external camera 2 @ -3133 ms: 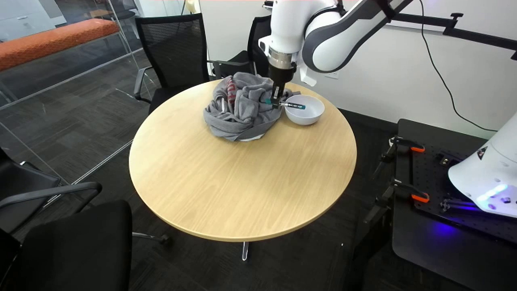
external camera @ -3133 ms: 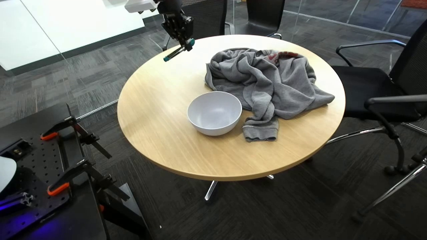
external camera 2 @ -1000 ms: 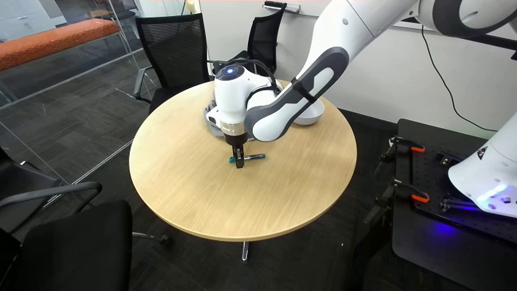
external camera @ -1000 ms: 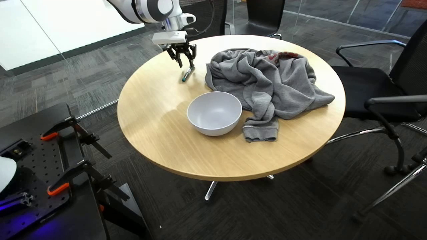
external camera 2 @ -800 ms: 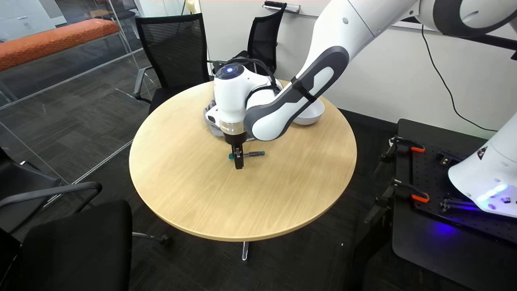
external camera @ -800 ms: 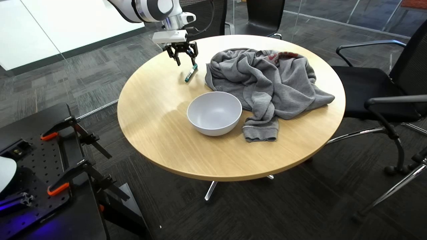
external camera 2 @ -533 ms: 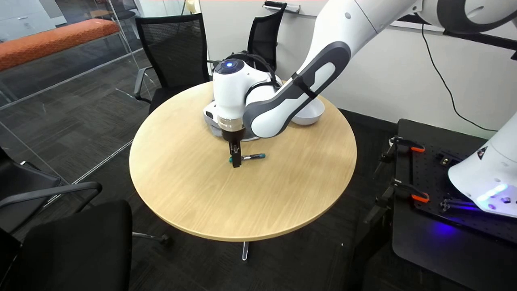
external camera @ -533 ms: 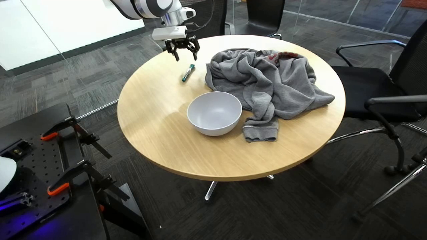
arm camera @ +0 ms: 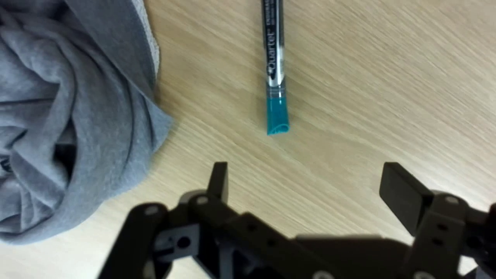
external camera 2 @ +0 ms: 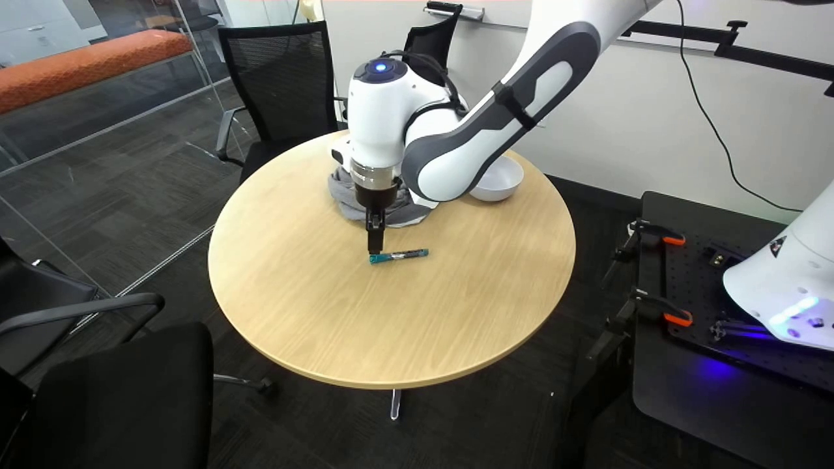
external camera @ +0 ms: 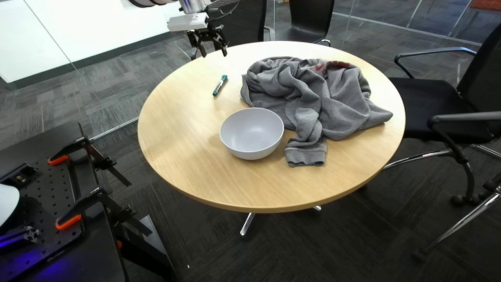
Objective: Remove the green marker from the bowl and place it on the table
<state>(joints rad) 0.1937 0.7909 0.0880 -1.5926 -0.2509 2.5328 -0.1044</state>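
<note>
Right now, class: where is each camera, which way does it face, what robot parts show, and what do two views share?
An exterior view, raised beside the round pale-wood table: faces down past the round white bowl; black gripper, parts of white arm and base show.
An exterior view, also raised: faces down past the green-capped marker; arm, gripper and base show.
Wrist view, by the gripper: faces down at the marker and crumpled grey sweatshirt; both fingers show.
Both exterior views share table, bowl, marker, sweatshirt, arm.
</note>
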